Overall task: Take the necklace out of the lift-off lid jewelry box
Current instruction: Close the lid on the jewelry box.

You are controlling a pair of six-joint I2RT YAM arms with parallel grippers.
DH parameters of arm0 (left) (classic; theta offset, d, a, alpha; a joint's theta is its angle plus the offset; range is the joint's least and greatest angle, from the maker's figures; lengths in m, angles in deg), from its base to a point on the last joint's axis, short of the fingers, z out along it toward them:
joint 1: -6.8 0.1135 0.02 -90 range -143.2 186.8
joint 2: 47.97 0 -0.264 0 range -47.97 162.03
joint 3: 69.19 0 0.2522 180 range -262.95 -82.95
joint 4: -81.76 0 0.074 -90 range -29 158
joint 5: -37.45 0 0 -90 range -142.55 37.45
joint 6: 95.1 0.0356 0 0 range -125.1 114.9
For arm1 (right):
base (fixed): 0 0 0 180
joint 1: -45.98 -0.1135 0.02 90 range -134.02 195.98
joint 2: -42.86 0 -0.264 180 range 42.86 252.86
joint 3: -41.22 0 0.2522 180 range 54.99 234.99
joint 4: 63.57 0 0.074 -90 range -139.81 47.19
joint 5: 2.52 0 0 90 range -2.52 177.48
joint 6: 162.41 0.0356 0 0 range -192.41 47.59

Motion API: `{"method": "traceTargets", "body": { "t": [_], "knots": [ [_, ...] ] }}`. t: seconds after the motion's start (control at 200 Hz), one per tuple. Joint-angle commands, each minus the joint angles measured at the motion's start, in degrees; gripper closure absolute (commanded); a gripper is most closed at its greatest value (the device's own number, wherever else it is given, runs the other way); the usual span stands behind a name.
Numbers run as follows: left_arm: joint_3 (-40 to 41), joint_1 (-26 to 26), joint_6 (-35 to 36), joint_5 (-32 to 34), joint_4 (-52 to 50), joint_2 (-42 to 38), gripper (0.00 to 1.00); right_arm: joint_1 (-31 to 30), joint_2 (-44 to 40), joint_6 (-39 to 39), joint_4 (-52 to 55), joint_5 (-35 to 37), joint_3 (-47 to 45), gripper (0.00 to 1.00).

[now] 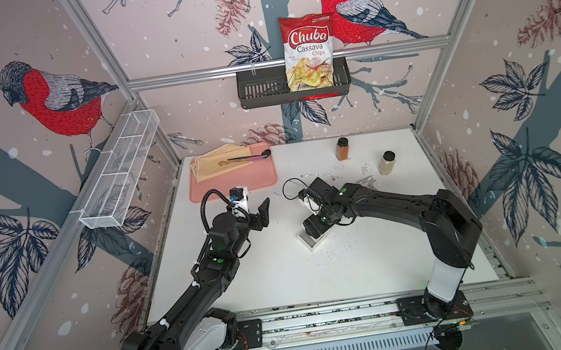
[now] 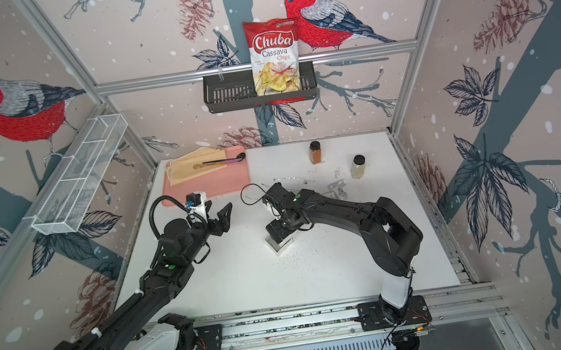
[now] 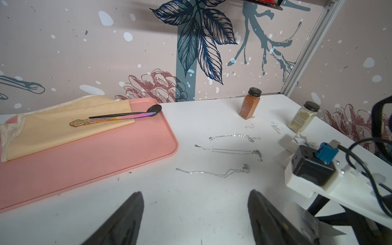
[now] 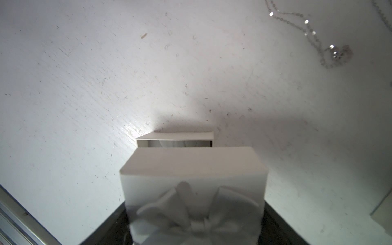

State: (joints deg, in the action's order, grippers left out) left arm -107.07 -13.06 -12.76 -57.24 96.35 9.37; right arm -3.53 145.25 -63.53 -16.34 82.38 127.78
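While the lid [image 4: 192, 180] is held in the right gripper [image 1: 317, 230], the open box [image 4: 174, 136] is seen just beyond it, contents unclear. Three necklaces [image 3: 228, 150] lie ahead of the wide, empty left gripper [image 3: 195, 194].

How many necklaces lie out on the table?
3 necklaces, on the table beside the pink tray: one nearest the orange spice jar, one in the middle, one nearest the left claw. The box may hide another.
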Motion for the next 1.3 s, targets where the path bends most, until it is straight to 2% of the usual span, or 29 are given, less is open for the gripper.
{"method": "traceTargets", "body": {
  "t": [0.0,1.296],
  "knots": [
    [0.3,0.1,-1.1,0.4,3.3,-0.1,0.19,-0.5,0.8,0.1,-0.1,-0.5,0.5,0.19],
    [2.0,0.1,0.7,0.5,4.4,2.3,0.19,-2.8,6.4,0.7,4.8,-1.1,5.7,0.18]
  ]
}}
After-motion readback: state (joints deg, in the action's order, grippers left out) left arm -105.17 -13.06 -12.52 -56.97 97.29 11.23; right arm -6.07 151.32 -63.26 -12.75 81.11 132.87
